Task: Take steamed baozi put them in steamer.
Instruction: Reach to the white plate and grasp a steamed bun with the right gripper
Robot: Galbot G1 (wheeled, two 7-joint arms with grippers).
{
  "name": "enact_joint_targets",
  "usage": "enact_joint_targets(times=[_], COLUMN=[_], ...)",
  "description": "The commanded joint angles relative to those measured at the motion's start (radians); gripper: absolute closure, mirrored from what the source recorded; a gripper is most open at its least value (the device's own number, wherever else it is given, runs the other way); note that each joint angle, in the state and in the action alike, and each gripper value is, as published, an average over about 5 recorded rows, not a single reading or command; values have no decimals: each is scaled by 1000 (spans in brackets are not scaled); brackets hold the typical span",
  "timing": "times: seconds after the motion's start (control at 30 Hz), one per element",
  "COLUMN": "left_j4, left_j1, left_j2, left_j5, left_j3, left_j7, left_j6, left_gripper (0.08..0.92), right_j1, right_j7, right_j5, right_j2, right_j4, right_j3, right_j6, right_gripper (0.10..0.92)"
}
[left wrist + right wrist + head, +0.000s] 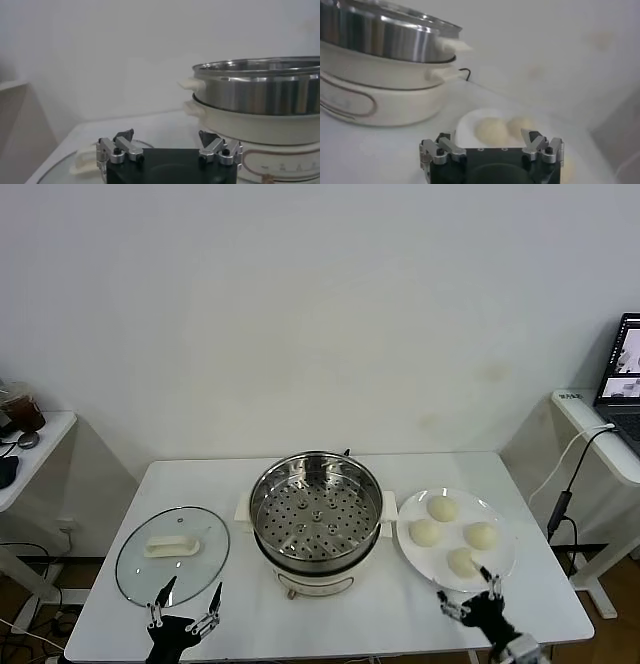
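Steamed baozi (453, 536), four in all, lie on a white plate (502, 566) on the desk (330, 624), just to the right of the steamer (316, 519), whose perforated tray holds nothing yet. None has been moved, so the whole job appears to lie ahead. The right pincer (466, 593) hovers with jaws spread at the plate's near edge, close to the nearest bun. The left pincer (187, 602), also open and holding nothing, waits by the glass lid (172, 554) lying flat on the desk.
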Motion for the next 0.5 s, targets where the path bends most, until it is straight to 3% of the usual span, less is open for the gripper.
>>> enact_joint_targets(times=[0.03,0.2,0.5], left_j4=[6,4,-1], left_j1=[-23,-10,8], left_j2=[4,-7,-38], left_j5=[12,18,79], left_j3=[-4,-17,-33], left_j7=[19,28,31], left_j6=[-8,-27,-54], left_gripper=[177,177,177], right_j1=[346,668,1218], right_j7=[-224,-335,-663], right_j5=[-204,-253,-264], right_j2=[-352,-392,-379], right_j4=[-163,-293,-510], right_j3=[-114,-377,-937], right_j6=[-18,1,12], right_gripper=[203,203,203])
